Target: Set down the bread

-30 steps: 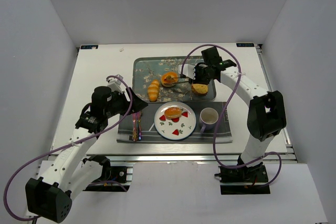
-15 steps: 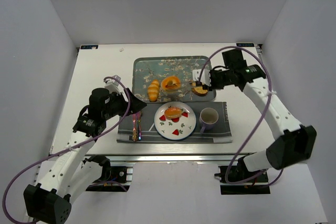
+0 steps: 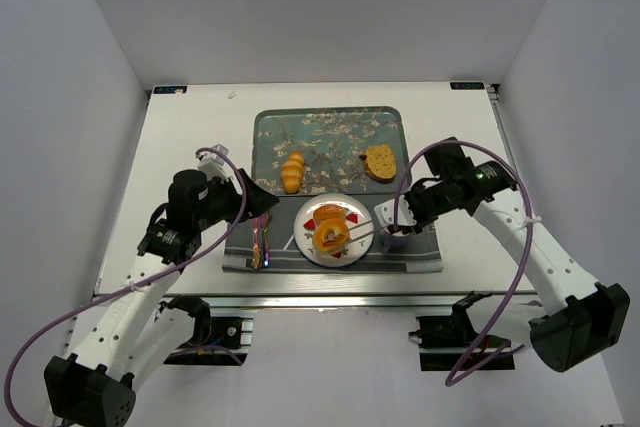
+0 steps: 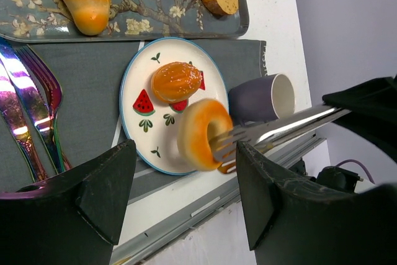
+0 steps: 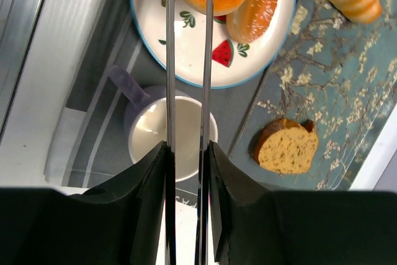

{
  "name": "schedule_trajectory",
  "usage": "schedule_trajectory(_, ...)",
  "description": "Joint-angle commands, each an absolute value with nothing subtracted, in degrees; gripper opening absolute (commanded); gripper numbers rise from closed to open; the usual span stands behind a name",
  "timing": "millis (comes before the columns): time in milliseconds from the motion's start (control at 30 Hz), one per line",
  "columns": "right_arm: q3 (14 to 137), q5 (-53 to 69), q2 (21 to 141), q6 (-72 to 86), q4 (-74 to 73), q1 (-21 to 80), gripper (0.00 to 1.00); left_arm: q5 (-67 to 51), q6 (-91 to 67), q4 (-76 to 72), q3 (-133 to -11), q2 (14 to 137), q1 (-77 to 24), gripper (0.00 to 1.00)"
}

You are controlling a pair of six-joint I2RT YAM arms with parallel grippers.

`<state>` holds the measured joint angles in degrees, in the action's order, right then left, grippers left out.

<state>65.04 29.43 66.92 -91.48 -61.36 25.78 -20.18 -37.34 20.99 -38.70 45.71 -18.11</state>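
Moved since a second ago: ring bread (image 4: 193, 136), from tray (image 3: 330, 125) to plate (image 4: 149, 138). Right gripper (image 5: 186, 206) jaws clamped on tongs (image 4: 279, 130), whose tips pinch the ring bread over the plate's near side; contact unclear. On plate: bun (image 4: 175, 82). Right of plate: mug (image 4: 260, 97). Left of plate: left gripper (image 4: 186, 209), jaws spread, empty.

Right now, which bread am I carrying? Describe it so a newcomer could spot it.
Find the grey placemat beside the flowered tray, and the white watermelon-print plate on it. Over that plate, the metal tongs pinch a glazed orange bread. It is the only ring-shaped one; the plate's other bun is solid.
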Motion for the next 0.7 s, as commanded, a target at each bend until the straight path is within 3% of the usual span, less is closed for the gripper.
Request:
schedule_trajectory(0, 63.11, 28.05, 65.65, -94.84, -60.21, 27.68, 0.06, -20.39, -37.97, 20.57, -37.97, 44.12, -17.84, 0.74)
schedule_trajectory(233, 62.58, 25.05, 68.11, -92.03, -56.96, 31.28, 0.22, -19.86, -38.41, 21.36, -37.09, 42.54, -17.75, 0.74)
schedule_trajectory(400, 62.84, 24.70, 68.29, -91.23, -56.16, 31.73, 0.42, -19.42, -38.50, 21.71, -37.18, 42.10, -17.84, 0.74)
schedule_trajectory(667, 63.02, 26.63, 65.74, -90.62, -55.99, 31.64, 0.47, -19.86, -38.41, 20.74, -37.53, 43.24, -17.75, 0.74)
